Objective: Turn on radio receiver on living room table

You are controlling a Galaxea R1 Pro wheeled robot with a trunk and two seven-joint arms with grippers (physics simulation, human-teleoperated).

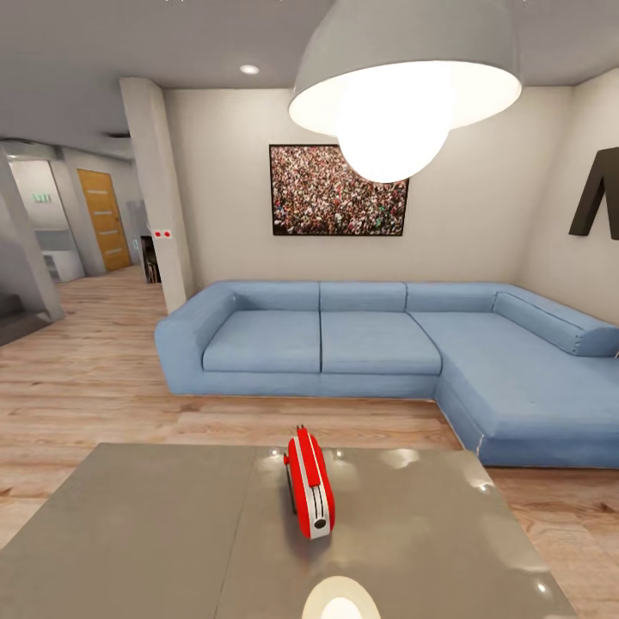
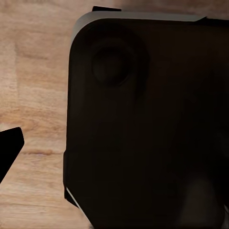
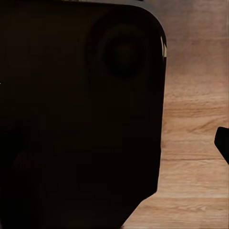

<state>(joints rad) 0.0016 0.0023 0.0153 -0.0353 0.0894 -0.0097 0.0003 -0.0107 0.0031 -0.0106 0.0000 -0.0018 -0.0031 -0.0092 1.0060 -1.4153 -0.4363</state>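
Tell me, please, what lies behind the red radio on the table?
Behind the radio receiver the table top ends, then wood floor and a blue L-shaped sofa. The radio covers a strip of tabletop.

My head view is bright and sharp. The pendant lamp [image 1: 404, 86] glows strongly white, and its glare reflects on the glossy surface [image 1: 155, 533] below it. Both my wrist views are dark and slightly blurred.

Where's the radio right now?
Head view: the radio receiver stands edge-on near the middle of the table, just right of its seam, with the blue sofa beyond.
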